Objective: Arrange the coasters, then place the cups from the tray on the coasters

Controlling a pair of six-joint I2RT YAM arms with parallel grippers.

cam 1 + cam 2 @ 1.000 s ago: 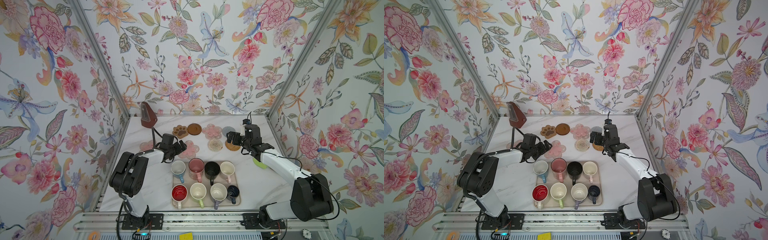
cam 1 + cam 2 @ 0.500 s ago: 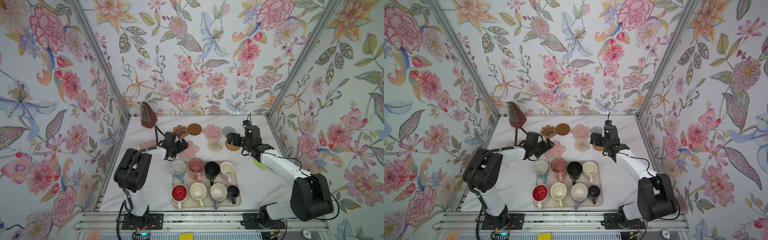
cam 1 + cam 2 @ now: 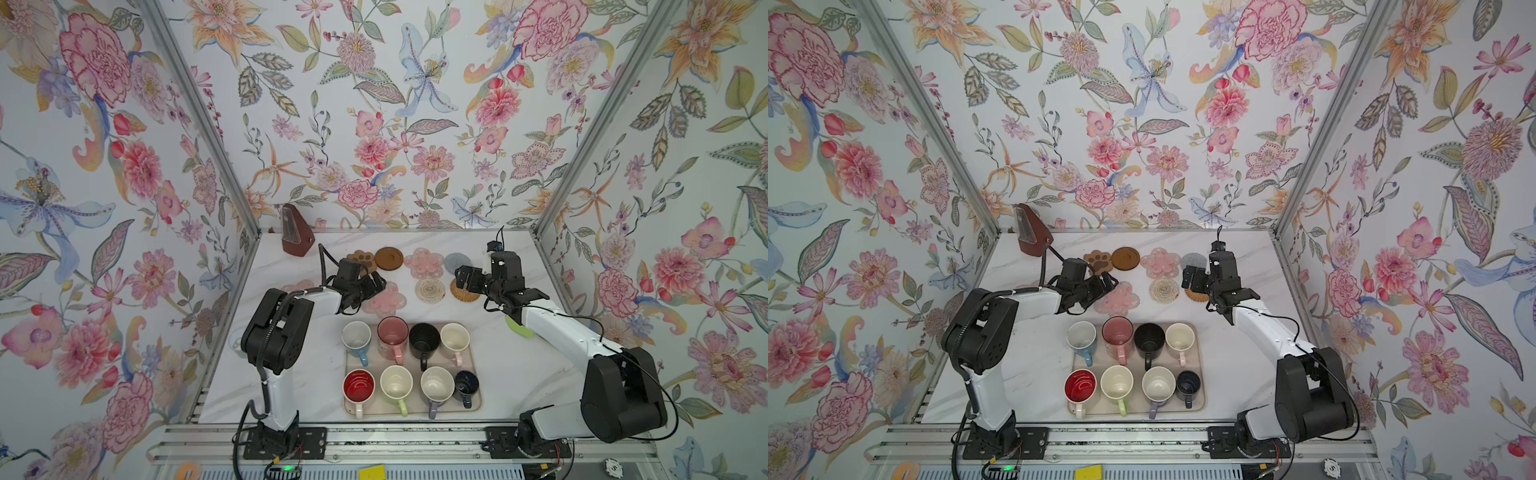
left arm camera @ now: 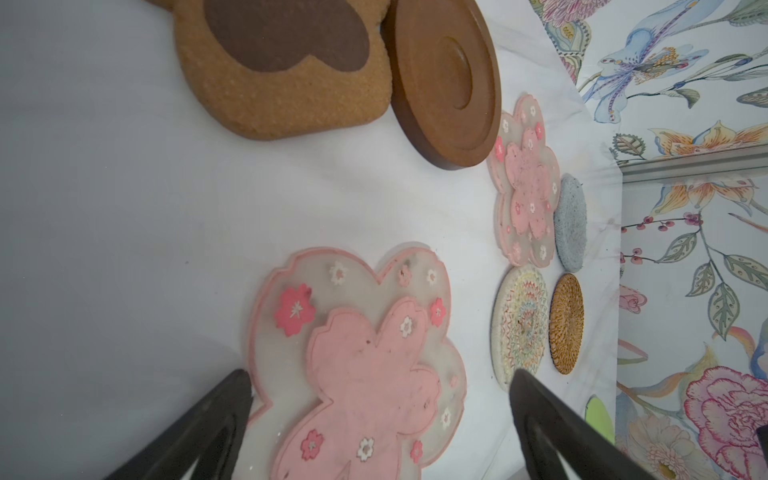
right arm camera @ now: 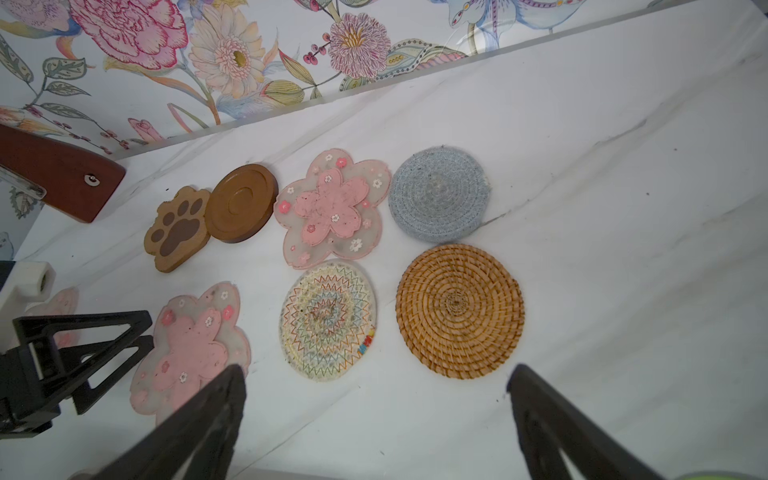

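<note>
Several coasters lie at the back of the table: brown paw (image 3: pixel 361 259), dark brown disc (image 3: pixel 388 258), pink flower (image 3: pixel 424 262), grey-blue round (image 3: pixel 456 262), white woven (image 3: pixel 430 289), tan woven (image 3: pixel 461 291). A second pink flower (image 4: pixel 365 365) lies between the spread fingers of my open left gripper (image 3: pixel 376 286), not gripped. A third pink flower (image 3: pixel 297 286) lies at the far left. My right gripper (image 3: pixel 463 278) hangs open over the tan woven coaster (image 5: pixel 459 309), holding nothing. Several cups stand in two rows on the beige tray (image 3: pixel 475 405), among them red-inside (image 3: pixel 358 384) and black (image 3: pixel 424 338).
A brown wedge-shaped object (image 3: pixel 296 235) stands at the back left corner. A light green thing (image 3: pixel 517 326) lies under my right forearm. Flowered walls close the table on three sides. Bare table lies left and right of the tray.
My left gripper has slid to the right, up to the front pink flower coaster. The right arm has stayed still.
</note>
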